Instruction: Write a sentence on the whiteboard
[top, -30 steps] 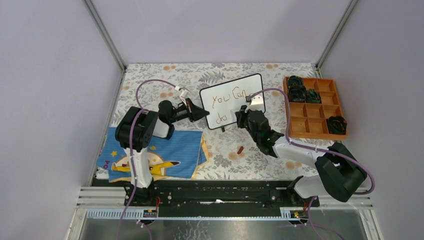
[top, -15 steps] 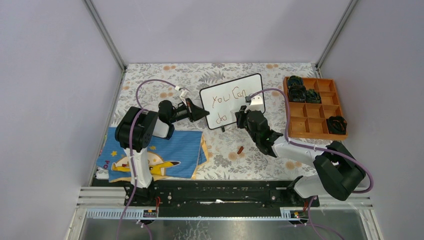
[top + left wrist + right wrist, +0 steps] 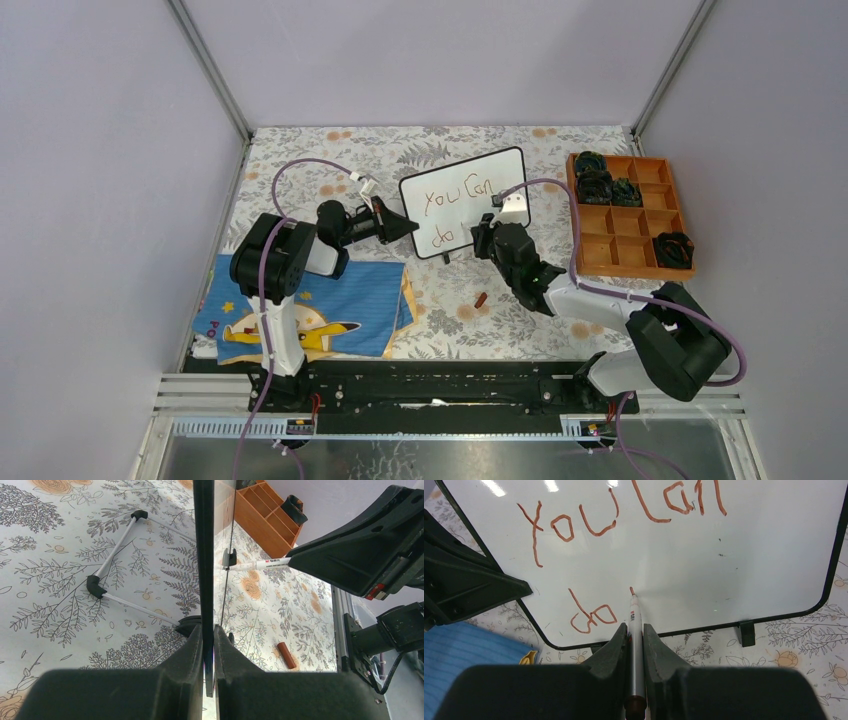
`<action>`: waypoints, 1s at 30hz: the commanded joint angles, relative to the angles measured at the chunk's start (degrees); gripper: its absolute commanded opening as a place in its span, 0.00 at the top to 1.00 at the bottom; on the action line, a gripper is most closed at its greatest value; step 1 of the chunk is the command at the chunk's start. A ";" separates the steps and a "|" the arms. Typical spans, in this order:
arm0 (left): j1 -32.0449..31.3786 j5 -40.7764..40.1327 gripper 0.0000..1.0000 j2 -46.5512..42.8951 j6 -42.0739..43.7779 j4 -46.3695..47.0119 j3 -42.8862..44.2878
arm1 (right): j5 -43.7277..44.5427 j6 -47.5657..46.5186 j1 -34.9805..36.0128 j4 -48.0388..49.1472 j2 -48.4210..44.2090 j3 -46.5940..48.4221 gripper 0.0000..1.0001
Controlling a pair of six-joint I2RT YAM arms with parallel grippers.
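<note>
Writing is midway: the sentence point(image 3: 594, 531) reads "You Can" on the top line and "do" below, with one short stroke just right of "do", likely the start of the last word. The right pincer point(image 3: 635, 630) is clenched on the marker point(image 3: 633, 615), whose tip touches the whiteboard point(image 3: 749, 555) at that stroke. The left pincer point(image 3: 208, 632) grasps the board's left edge and holds it standing at the middle of the table point(image 3: 300, 170).

As I judge it, the next move is to draw the remaining letters rightward along the lower line. That calls for light, even pressure so the board does not rock, and a clean lift between strokes. The white space to the right looks ample, though the line runs close to the bottom frame.

A cap point(image 3: 481, 298) lies on the table near the right arm. A tray point(image 3: 625, 222) with dark items stands well to the right, and a blue cloth point(image 3: 330, 300) lies by the left arm. None of them touches the board or blocks the stroke
</note>
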 commanded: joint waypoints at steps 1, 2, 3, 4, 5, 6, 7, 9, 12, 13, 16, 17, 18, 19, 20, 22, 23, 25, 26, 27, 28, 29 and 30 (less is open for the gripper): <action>-0.93 0.08 1.00 0.66 4.06 -5.86 -0.65 | 0.72 0.89 0.31 -0.29 -0.71 -0.90 1.00; -0.93 0.08 1.00 0.69 4.06 -5.87 -0.60 | 0.67 0.99 0.31 -0.53 -0.80 -1.04 1.00; -0.93 0.08 1.00 0.64 4.02 -5.87 -0.59 | 0.54 1.05 0.31 -0.71 -0.88 -1.17 1.00; -0.91 0.07 1.00 0.70 4.05 -5.87 -0.58 | 0.39 1.09 0.31 -0.84 -0.97 -1.26 1.00; -0.92 0.08 1.00 0.70 4.03 -5.87 -0.54 | 0.23 1.17 0.31 -1.05 -1.04 -1.42 1.00; -0.93 0.08 1.00 0.70 4.01 -5.94 -0.58 | 0.13 1.31 0.31 -1.31 -1.08 -1.48 1.00; -1.00 0.08 1.00 0.64 4.07 -6.02 -0.56 | 0.03 1.34 0.31 -1.53 -1.08 -1.58 1.00; -1.02 0.04 1.00 0.61 4.26 -6.25 -0.53 | -0.06 1.59 0.31 -1.70 -1.23 -1.92 1.00; -1.10 0.06 1.00 0.61 4.43 -6.54 -0.54 | -0.07 1.71 0.31 -1.87 -1.50 -2.41 1.00; -1.11 0.08 1.00 0.59 4.52 -6.61 -0.52 | -0.07 1.71 0.31 -2.04 -1.59 -2.55 1.00; -1.17 0.08 1.00 0.69 4.54 -6.66 -0.50 | 0.25 1.81 0.32 -2.32 -1.94 -2.74 1.00; -1.19 0.08 1.00 0.70 4.54 -6.70 -0.51 | 0.40 1.77 0.32 -2.40 -2.00 -2.71 1.00; -1.20 0.08 1.00 0.70 4.61 -6.78 -0.50 | 0.61 1.74 0.32 -2.45 -2.05 -2.79 1.00; -1.15 0.08 1.00 0.70 4.69 -6.83 -0.50 | 1.00 1.78 0.36 -2.45 -2.12 -2.70 1.00; -1.27 0.02 1.00 0.70 4.73 -6.83 -0.48 | 1.58 1.84 0.34 -2.52 -2.14 -2.71 1.00; -1.28 0.00 1.00 0.70 4.76 -6.90 -0.50 | 2.70 2.03 0.32 -3.15 -2.29 -2.37 1.00; -1.28 0.00 1.00 0.70 4.82 -6.92 -0.45 | 3.26 2.06 0.32 -3.30 -2.38 -2.24 1.00; -1.28 0.00 1.00 0.70 4.85 -7.00 -0.46 | 4.36 1.91 0.32 -3.49 -2.64 -1.89 1.00; -1.28 -0.05 1.00 0.66 4.88 -7.07 -0.45 | 4.85 1.85 0.29 -3.69 -2.73 -1.74 1.00; -1.28 -0.06 1.00 0.61 4.89 -7.09 -0.45 | 5.26 1.78 0.31 -3.86 -2.94 -1.58 1.00; -1.28 -0.01 1.00 0.61 4.89 -7.10 -0.44 | 5.43 1.70 0.27 -3.93 -3.16 -1.47 1.00; -1.28 -0.05 1.00 0.61 4.92 -7.14 -0.49 | 5.28 1.53 0.24 -3.88 -3.56 -1.36 1.00; -1.28 -0.09 1.00 0.61 5.03 -7.18 -0.46 | 4.90 1.48 0.31 -3.90 -4.06 -1.37 1.00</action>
